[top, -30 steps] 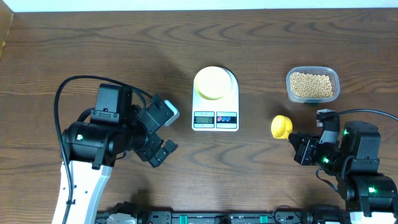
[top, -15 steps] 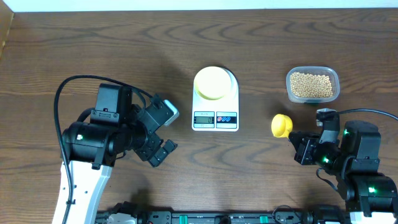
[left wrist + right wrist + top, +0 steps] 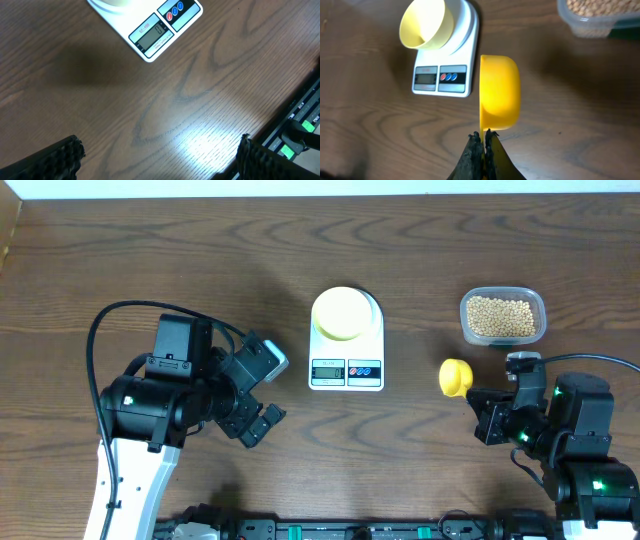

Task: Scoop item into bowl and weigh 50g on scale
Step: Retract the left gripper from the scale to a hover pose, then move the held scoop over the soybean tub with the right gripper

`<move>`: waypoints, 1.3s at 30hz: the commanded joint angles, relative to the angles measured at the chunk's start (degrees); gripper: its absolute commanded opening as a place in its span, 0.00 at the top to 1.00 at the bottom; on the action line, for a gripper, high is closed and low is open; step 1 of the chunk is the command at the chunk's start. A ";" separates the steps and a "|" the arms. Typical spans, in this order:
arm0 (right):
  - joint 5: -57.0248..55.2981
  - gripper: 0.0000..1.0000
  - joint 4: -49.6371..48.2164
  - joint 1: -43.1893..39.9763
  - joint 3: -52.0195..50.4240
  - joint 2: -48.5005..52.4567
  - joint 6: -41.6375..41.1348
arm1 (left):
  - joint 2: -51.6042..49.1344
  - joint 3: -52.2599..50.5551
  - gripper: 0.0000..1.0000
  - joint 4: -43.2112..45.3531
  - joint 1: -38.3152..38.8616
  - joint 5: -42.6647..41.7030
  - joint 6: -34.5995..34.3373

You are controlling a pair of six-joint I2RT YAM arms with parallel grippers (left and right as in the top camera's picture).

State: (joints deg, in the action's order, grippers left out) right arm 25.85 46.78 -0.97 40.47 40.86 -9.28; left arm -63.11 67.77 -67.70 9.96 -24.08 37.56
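Observation:
The pale yellow bowl sits on the white scale at the table's middle; both also show in the right wrist view, bowl and scale. Tan beans fill a clear container at the right. My right gripper is shut on the handle of a bright yellow scoop, held on its side above the table between scale and container; the scoop also shows overhead. My left gripper is open and empty, left of the scale.
The clear container's corner shows in the right wrist view. A black rail with green lights runs along the table's front edge. The scale's display is visible in the left wrist view.
My right gripper with the yellow scoop has moved slightly up and to the right, toward the container. The left arm has not moved.

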 commanded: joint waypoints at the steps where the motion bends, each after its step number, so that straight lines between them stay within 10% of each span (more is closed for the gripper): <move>1: -1.60 0.99 -0.22 -0.11 3.06 -0.20 2.14 | 0.31 0.72 0.00 -0.20 -0.24 -0.92 0.57; 19: -28.46 0.99 14.49 -0.11 27.06 2.67 2.49 | 0.28 0.72 0.00 -0.20 -0.24 -0.92 0.57; 39: -41.86 0.99 27.26 -0.11 47.58 43.21 -2.89 | 0.28 0.72 0.00 -0.20 -0.24 -0.94 0.57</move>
State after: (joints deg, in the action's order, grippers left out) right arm -11.14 75.05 -0.97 86.63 81.95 -10.61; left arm -63.11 67.77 -67.68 9.96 -24.10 37.56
